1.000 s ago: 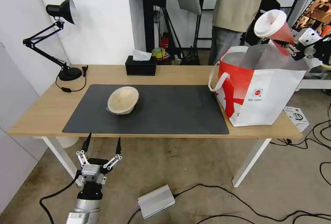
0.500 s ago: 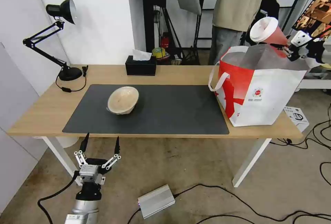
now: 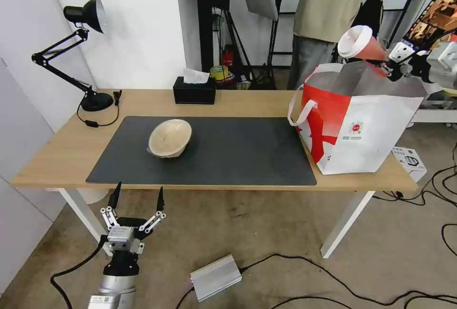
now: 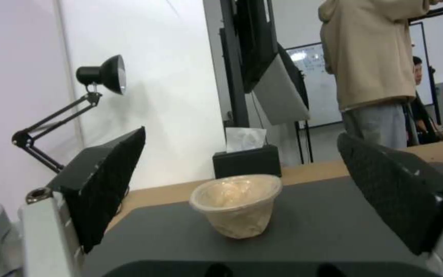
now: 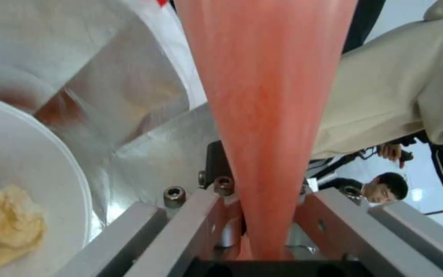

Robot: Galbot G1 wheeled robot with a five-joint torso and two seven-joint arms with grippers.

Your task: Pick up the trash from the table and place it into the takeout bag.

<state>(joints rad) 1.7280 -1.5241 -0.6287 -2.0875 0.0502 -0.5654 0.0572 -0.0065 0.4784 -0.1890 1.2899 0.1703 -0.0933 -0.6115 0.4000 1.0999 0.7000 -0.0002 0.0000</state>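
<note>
Progress: white bowl (image 5: 21,184) was bagged; right end effector (image 3: 391,61) clamped red cup (image 3: 364,47) over takeout bag (image 3: 362,123), upper right; beige bowl (image 3: 170,138) remained on counter (image 3: 247,104); left end effector (image 3: 136,198) spread empty, lower left.

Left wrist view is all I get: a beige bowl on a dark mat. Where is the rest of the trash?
Observer: A red cup hangs tilted above the open bag, gripped near its base by the right end effector.
Operator: Is anything in the bag yet?
Observer: Yes, a white bowl with food scraps lies inside it, by the foil lining.
Operator: And where is the arm that carries my camera?
Observer: The left end effector hovers open in front of the table, above the height of its top, pointing toward the beige bowl.
</note>
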